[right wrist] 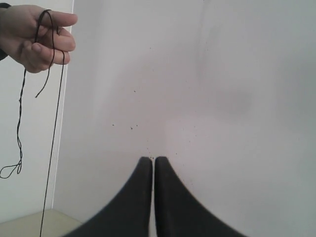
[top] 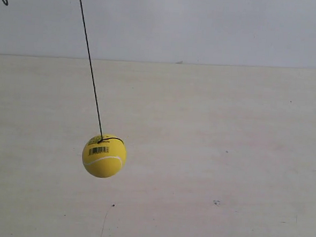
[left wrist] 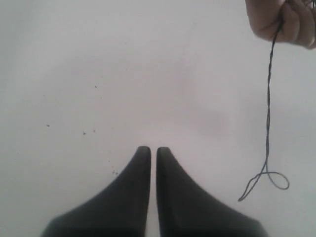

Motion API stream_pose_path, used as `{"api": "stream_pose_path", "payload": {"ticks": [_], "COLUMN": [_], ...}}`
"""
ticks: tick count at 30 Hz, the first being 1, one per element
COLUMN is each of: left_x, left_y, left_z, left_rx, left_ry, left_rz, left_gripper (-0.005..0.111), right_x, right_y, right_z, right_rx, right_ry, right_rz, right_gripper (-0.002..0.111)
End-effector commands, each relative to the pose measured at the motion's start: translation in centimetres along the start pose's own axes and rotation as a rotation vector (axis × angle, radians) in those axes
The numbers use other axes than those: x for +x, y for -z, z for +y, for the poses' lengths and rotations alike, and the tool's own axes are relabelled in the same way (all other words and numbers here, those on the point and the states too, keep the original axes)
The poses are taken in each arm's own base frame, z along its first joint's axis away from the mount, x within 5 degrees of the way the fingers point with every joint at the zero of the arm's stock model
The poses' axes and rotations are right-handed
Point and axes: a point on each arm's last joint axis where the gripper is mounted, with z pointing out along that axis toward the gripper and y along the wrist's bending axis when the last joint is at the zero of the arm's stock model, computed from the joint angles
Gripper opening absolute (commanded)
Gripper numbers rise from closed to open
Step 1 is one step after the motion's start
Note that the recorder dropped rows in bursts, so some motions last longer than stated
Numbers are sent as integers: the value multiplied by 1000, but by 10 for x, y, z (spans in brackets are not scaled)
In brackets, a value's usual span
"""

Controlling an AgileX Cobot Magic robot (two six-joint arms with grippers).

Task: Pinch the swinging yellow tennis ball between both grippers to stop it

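While strung on black string [top: 91,66] from a hand [right wrist: 37,37], hangs free: yellow tennis ball [top: 104,156]; left gripper [left wrist: 153,149], right gripper [right wrist: 153,159] jaws closed to a slit, empty.

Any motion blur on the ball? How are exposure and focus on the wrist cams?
Exterior view: the yellow tennis ball and its string are crisp, no smear; light flat, no cast shadow visible. Left wrist view: pale washed background with a pinkish centre, left pincer soft-edged. Right wrist view: same wash, right pincer soft, hand fairly sharp.
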Motion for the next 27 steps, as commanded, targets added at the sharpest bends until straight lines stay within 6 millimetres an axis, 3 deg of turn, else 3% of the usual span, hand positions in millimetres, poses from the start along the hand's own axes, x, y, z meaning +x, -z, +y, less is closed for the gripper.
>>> {"api": "stream_pose_path", "payload": {"ticks": [1, 11, 19, 24, 27], "left_x": [12, 30, 39, 54, 55], "left_y": [2, 11, 16, 30, 31], "left_z": [9, 30, 34, 40, 40], "left_rx": [-91, -301, -331, -363, -366], "left_ry": [-70, -213, -267, -342, -336], "left_rz": [129, 370, 495, 739, 758], "left_gripper": [5, 5, 5, 5, 5], "right_x": [1, 1, 1, 1, 1], "right_y": [1, 1, 1, 1, 1], "right_z": [0, 0, 0, 0, 0], "right_rx": [1, 1, 1, 1, 1], "right_ry": [3, 3, 5, 3, 3], "right_rz": [-2, -2, -2, -2, -2], "right_gripper": [0, 0, 0, 0, 0]}}
